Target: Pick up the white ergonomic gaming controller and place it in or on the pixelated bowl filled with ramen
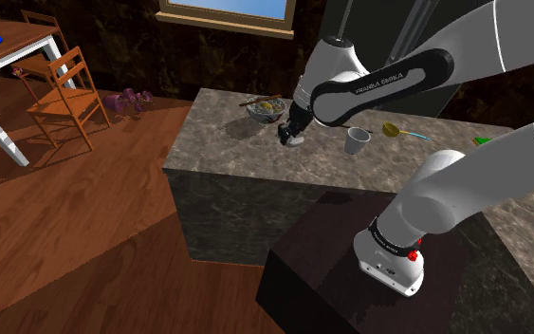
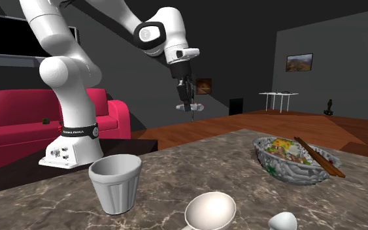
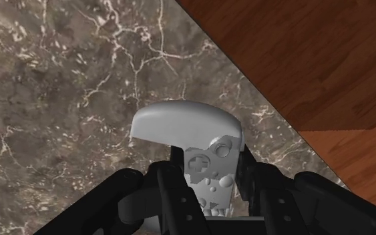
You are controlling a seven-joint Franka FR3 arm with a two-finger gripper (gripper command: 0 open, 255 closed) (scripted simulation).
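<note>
My black gripper (image 1: pixel 295 127) is shut on the white gaming controller (image 1: pixel 296 140), holding it in the air above the marble counter (image 1: pixel 227 152). In the wrist view the fingers (image 3: pixel 169 181) clasp the controller (image 3: pixel 186 127) by its buttoned middle, one handle jutting out past the fingertips. In the second exterior view the controller (image 2: pixel 190 106) hangs under the gripper (image 2: pixel 187 98), well above the counter top. The ramen bowl (image 1: pixel 267 109), grey and patterned with chopsticks across it, stands just to the shoulder view's left of the gripper. That bowl (image 2: pixel 293 160) sits at the second exterior view's right.
A white ribbed cup (image 1: pixel 356 140) (image 2: pixel 115 183) and a yellow spoon (image 1: pixel 402 133) stand on the counter toward the shoulder view's right of the gripper. The counter's edge drops to a wooden floor (image 3: pixel 326 60). Wooden chairs (image 1: pixel 65 95) and a table stand far left.
</note>
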